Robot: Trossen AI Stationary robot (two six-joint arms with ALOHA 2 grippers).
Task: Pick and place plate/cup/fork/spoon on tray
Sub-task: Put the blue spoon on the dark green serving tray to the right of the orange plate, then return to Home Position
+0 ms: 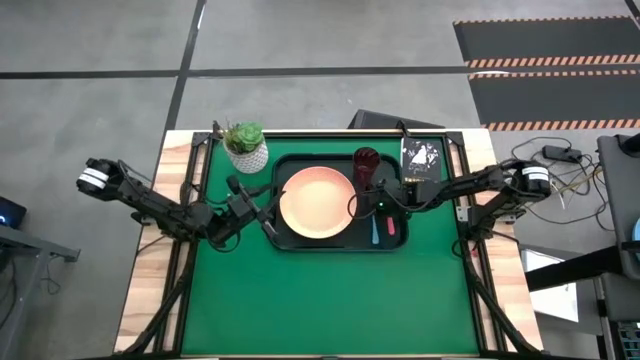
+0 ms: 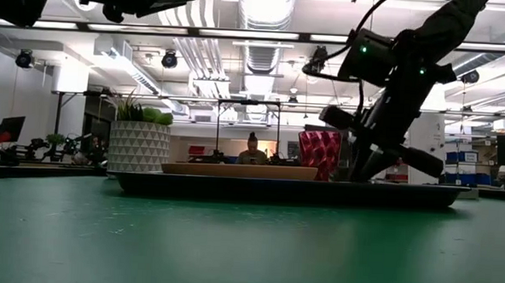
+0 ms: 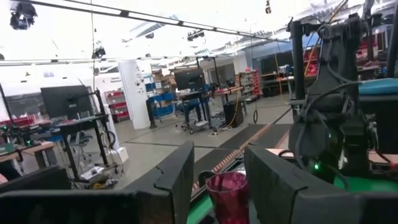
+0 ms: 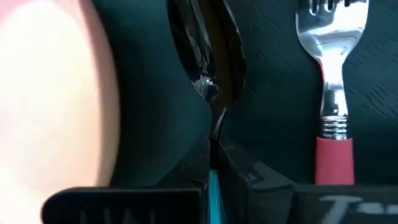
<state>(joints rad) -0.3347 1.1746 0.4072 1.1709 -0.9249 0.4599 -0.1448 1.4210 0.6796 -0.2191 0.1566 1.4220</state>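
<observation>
Spoon [image 4: 211, 68] lies inside the tray [image 1: 300, 243], between the plate [image 1: 316, 203] and the fork [image 4: 333, 93]; my right hand [image 4: 212, 163] is pressed together on its light blue handle. My right wrist view shows the dark glossy bowl, the fork's metal tines and its pink-red handle. The high view alone gives the layout: round salmon plate in the left part of the dark rounded tray, maroon cup [image 1: 366, 166] at its far edge, potted plant [image 1: 246, 146] on the green surface [image 1: 330, 300]. My left hand [image 1: 238, 205] waits beside the tray, fingers [image 3: 177, 177] spread.
</observation>
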